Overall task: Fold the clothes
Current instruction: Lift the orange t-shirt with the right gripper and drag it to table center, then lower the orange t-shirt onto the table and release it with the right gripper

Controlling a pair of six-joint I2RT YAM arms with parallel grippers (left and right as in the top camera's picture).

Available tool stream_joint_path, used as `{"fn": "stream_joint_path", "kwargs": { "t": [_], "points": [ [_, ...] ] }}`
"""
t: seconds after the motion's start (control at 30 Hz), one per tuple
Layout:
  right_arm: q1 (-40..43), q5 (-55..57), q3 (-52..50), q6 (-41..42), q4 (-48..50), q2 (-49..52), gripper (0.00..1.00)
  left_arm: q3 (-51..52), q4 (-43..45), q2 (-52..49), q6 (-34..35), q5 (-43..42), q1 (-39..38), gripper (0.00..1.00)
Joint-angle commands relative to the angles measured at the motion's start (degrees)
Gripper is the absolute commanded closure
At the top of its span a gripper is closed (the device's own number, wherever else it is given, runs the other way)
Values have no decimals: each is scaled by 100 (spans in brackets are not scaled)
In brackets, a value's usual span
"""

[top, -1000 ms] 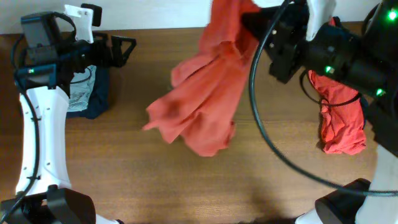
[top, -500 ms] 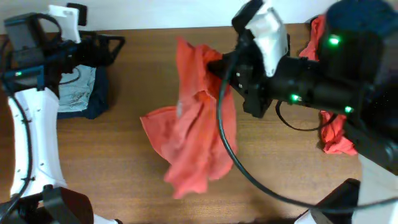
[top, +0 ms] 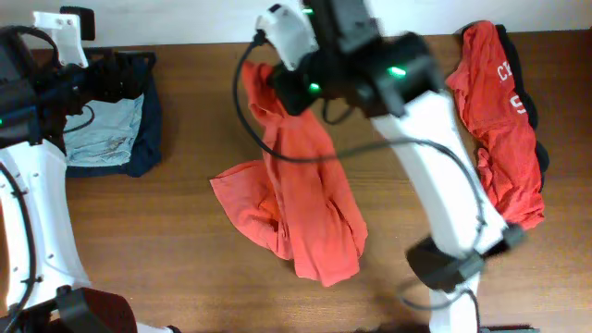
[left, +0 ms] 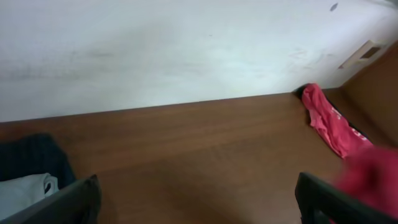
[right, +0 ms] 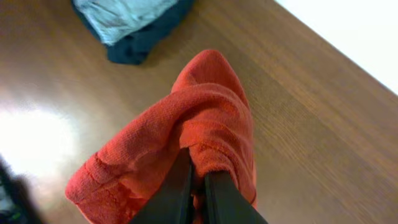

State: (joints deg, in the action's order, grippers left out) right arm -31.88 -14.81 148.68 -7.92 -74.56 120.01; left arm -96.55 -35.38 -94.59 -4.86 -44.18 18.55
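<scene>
right pincer [right: 198,171] pinching red T-shirt [top: 305,194] by a bunched edge, top centre, so it hangs and trails onto desk [top: 166,268]. left pincer [left: 196,208] spread, empty, upper left near grey-blue/navy pile [top: 106,139], likely free for a corner.

Mid-table: red-orange T-shirt [top: 310,199], crumpled, top end bunched and lifted, the rest trailing onto the wood. At the right edge, second red-orange shirt [top: 490,111] with white lettering lies stretched out over a dark garment [top: 542,157]. Far left: pale grey-blue garment [top: 106,134] on top of navy garment [top: 148,148].
</scene>
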Motion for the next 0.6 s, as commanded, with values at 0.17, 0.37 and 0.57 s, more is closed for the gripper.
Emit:
{"fn": "stream_joint_path", "kwargs": {
  "t": [0.17, 0.37, 0.57],
  "points": [
    [289, -256, -15, 7, 1088, 1320, 96, -116, -197, 140, 50, -87, 262, 1],
    [584, -260, -15, 431, 2164, 1569, 96, -116, -284, 140, 50, -90, 256, 1],
    [894, -614, 168, 748, 2184, 1537, 23, -114, -334, 140, 44, -103, 98, 1]
  ]
}}
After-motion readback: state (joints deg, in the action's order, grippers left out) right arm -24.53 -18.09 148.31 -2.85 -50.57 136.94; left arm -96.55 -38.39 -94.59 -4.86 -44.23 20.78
